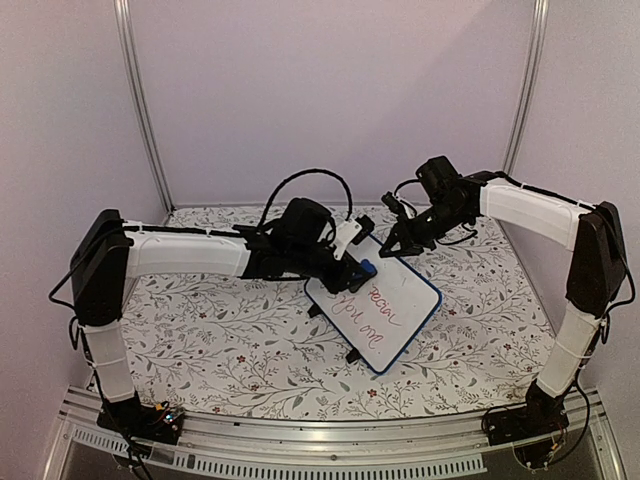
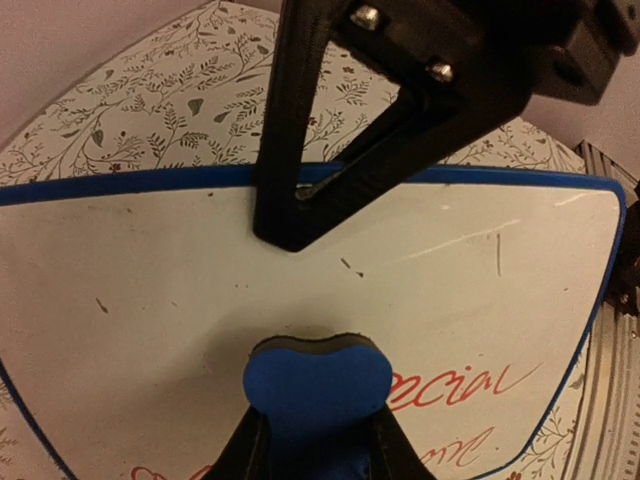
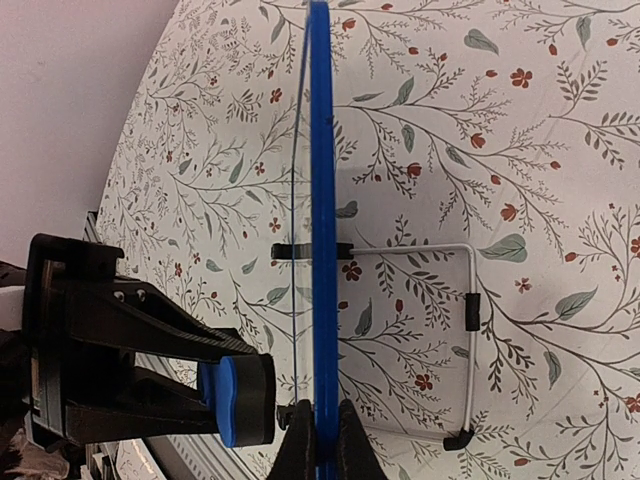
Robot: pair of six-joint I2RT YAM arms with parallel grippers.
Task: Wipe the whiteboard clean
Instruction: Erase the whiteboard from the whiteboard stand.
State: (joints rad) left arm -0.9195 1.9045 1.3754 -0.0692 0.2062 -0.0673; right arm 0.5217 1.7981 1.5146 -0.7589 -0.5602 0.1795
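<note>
Near the middle of the floral desk (image 1: 220, 330), the whiteboard (image 1: 385, 315), tilted back on a wire stand (image 3: 470, 300), blue-framed, with red handwriting (image 2: 470, 385) on its face. Left jaws clamped on a blue eraser (image 2: 318, 385), felt side turned to the board at the start of the top line of writing, just beside the face; touching or not, impossible to tell. Right jaws shut tight on the frame at the board's far edge, one finger either side

Left hand (image 1: 364, 268), right hand (image 1: 386, 249) at whiteboard (image 1: 392, 318); free table (image 1: 200, 345) leftward.
</note>
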